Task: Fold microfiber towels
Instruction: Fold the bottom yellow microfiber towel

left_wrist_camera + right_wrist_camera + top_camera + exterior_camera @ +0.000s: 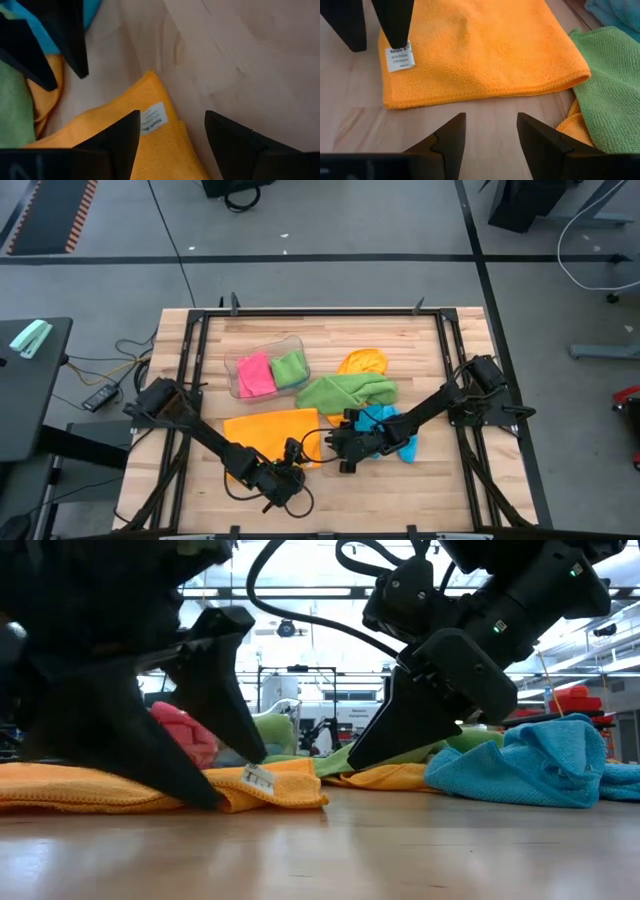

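The folded orange towel (480, 50) bears a white label (400, 56), print unreadable, beside the left gripper (370, 37), fingers apart.

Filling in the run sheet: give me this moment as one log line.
step: folding orange towel | left gripper: open over its tagged corner | right gripper: open beside its folded edge | folded pink, green in tub

two towels (272, 372) in tub (266, 343), others (345, 392) beside it
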You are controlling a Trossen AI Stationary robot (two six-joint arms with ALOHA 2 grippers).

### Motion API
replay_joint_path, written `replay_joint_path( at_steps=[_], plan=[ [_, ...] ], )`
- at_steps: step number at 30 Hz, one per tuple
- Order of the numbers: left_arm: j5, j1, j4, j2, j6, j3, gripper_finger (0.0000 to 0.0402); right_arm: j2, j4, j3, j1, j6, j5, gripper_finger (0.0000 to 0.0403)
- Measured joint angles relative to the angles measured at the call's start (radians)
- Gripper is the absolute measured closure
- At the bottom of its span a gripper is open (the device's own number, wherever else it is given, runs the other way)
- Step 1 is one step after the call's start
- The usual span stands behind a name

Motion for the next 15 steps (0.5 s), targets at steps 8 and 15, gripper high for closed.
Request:
replay_joint_path(
  at_steps=[8,15],
  plan=[
    [-0.053,0.0,-0.042,0.012,0.004,0.001,0.0181,0.0,0.003,0.0,0.0,0.0,0.0,0.0217],
    [-0.06,0.0,-0.068,0.012,0.016,0.001,0.022,0.0,0.005,0.0,0.0,0.0,0.0,0.0217]
  ],
)
